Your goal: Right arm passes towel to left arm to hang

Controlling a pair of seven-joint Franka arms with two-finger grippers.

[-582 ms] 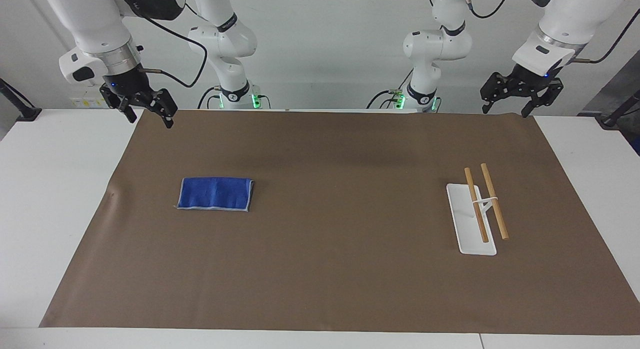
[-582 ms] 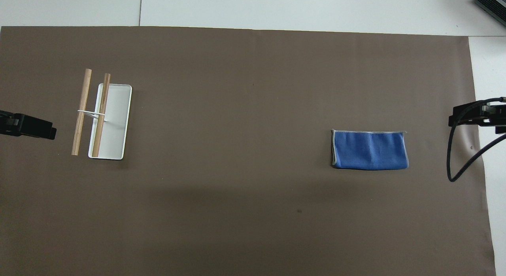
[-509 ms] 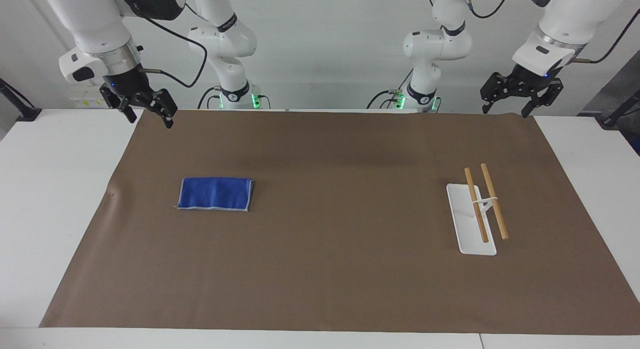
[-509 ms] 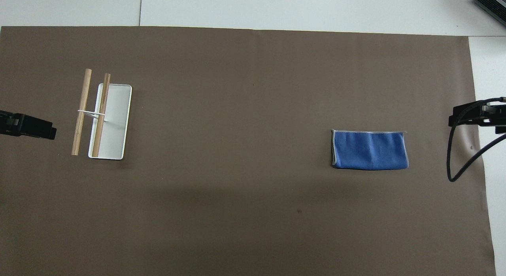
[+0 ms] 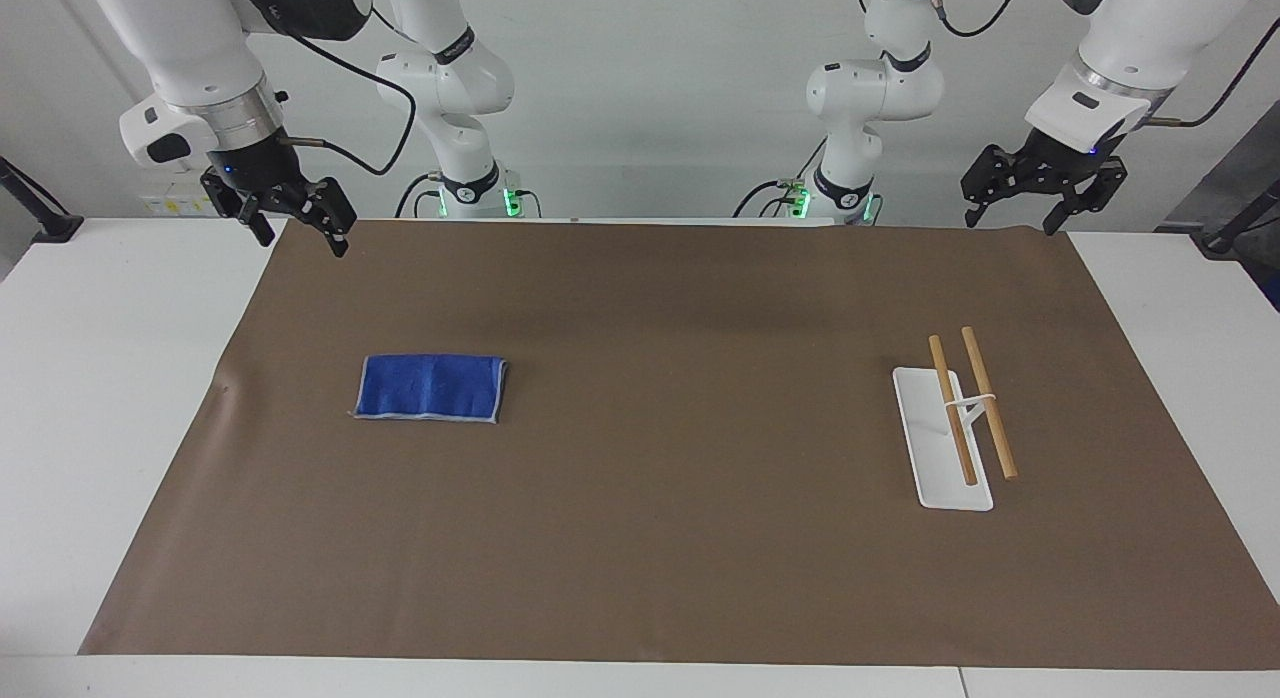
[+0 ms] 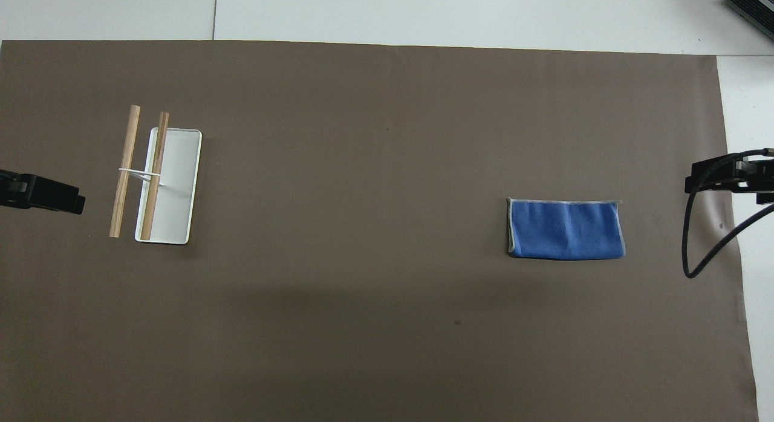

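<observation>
A: What is seen at the right arm's end of the tabletop (image 5: 60, 378)?
B: The right gripper (image 5: 295, 226) is held open and empty above the mat (image 5: 640, 578) edge; the towel (image 5: 430, 387) lies flat, well apart from it.

A: And at the left arm's end?
B: The rack (image 5: 958, 418) stands untouched; the left gripper (image 5: 1010, 210) waits open, empty.

A: What could be spoiled?
B: Only one layer might be pinched, so the fold could be opened and the handover fouled.

It was a robotics lab: two white jointed robot arms (image 5: 190, 68) stood at a white tabletop (image 5: 100, 398) covered with brown paper sheet (image 5: 680, 538), bare white wall (image 5: 660, 98), trailing black cables (image 6: 695, 240).
</observation>
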